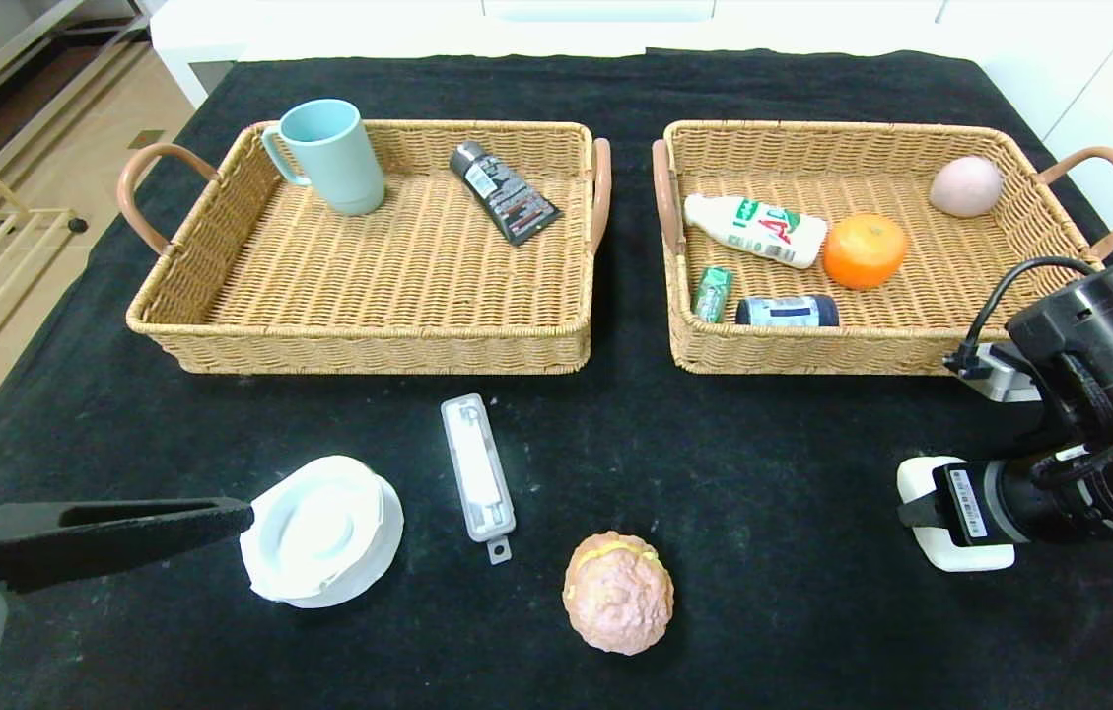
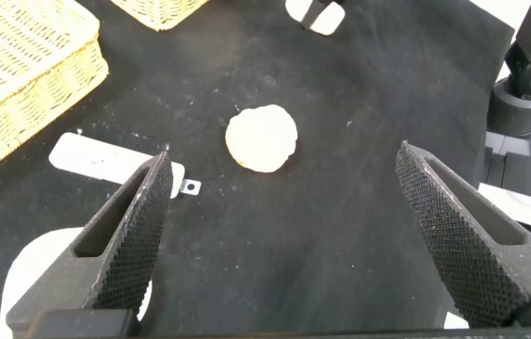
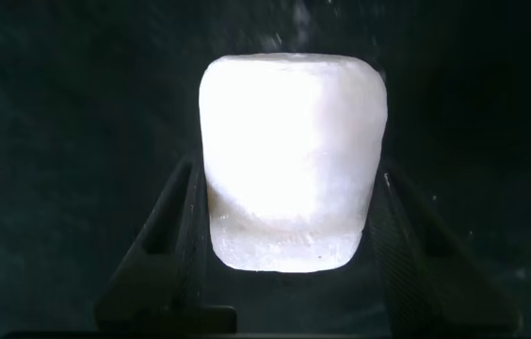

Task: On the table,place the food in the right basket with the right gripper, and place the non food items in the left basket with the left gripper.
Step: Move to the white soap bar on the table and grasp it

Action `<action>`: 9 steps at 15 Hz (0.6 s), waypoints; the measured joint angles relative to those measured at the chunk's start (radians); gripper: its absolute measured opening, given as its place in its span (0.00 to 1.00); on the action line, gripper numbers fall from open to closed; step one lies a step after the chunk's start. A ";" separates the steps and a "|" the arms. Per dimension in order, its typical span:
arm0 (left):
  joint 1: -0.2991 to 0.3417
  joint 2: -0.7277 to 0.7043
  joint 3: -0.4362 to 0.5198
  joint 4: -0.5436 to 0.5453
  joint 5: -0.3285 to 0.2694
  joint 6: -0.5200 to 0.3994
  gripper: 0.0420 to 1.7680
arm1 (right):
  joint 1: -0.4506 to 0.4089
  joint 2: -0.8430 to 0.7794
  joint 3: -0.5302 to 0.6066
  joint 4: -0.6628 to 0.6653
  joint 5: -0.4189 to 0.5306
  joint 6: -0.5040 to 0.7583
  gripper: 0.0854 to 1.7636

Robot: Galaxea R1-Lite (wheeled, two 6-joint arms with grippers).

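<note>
At lower right of the head view, the white soap-like block point(image 1: 950, 552) sits on the black table point(image 1: 773, 473) clasped by the right gripper point(image 3: 289, 235), while the left gripper point(image 2: 284, 235) hangs spread wide beside the white dish point(image 1: 319, 532) at lower left.

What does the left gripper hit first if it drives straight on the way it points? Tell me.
Most likely the round white dish: the left gripper, jaws open, points right at its near rim. Whether it would strike the rim or pass just over it is unclear.
</note>
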 joint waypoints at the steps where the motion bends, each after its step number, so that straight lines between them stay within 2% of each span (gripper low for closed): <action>1: 0.000 0.000 0.001 0.000 0.000 0.000 0.97 | 0.002 -0.009 0.000 0.005 -0.001 -0.001 0.57; 6: -0.001 0.000 0.006 -0.005 0.000 0.000 0.97 | 0.023 -0.066 -0.005 0.008 0.000 0.000 0.57; 9: -0.001 0.000 0.005 -0.007 0.000 0.000 0.97 | 0.066 -0.092 -0.012 0.006 0.000 0.001 0.57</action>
